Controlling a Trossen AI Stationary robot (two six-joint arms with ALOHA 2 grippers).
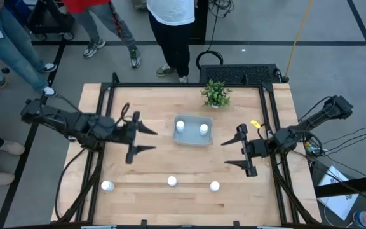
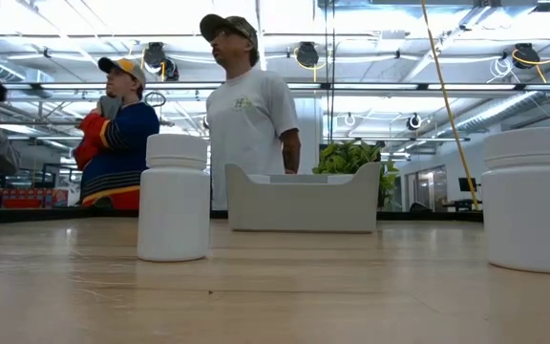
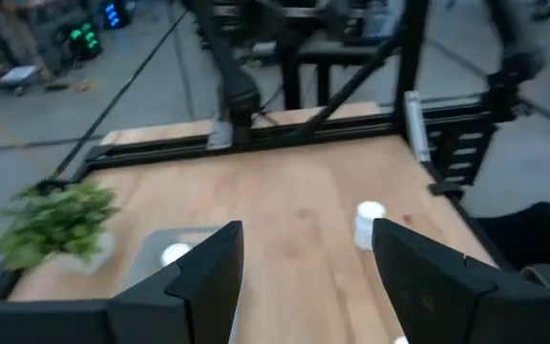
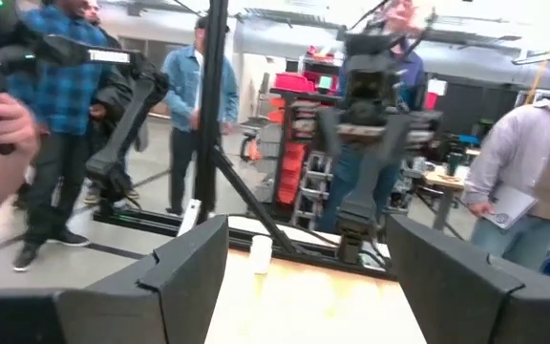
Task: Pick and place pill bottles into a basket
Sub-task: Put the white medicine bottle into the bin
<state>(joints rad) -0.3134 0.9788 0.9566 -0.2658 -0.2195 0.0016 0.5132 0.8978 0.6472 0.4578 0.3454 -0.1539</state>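
The pale grey-blue basket [image 1: 192, 137] sits at the table's middle with two white pill bottles [image 1: 180, 125] [image 1: 203, 128] standing in it. Three more bottles [image 1: 107, 186] [image 1: 172, 181] [image 1: 215, 186] stand upright in a row near the table's near edge. Two of them [image 2: 174, 198] [image 2: 533, 201] show in the low view in front of the basket [image 2: 302, 199]. My left gripper [image 1: 147, 140] is open and empty, left of the basket. My right gripper [image 1: 230, 153] is open and empty, right of the basket. The left wrist view shows a bottle [image 3: 369, 223] ahead between the fingers [image 3: 208, 277].
A small green potted plant [image 1: 216, 94] stands at the table's far edge, behind the basket. Several people stand beyond the far edge [image 1: 170, 25]. Bare wooden tabletop lies between the basket and the row of bottles [image 1: 189, 162].
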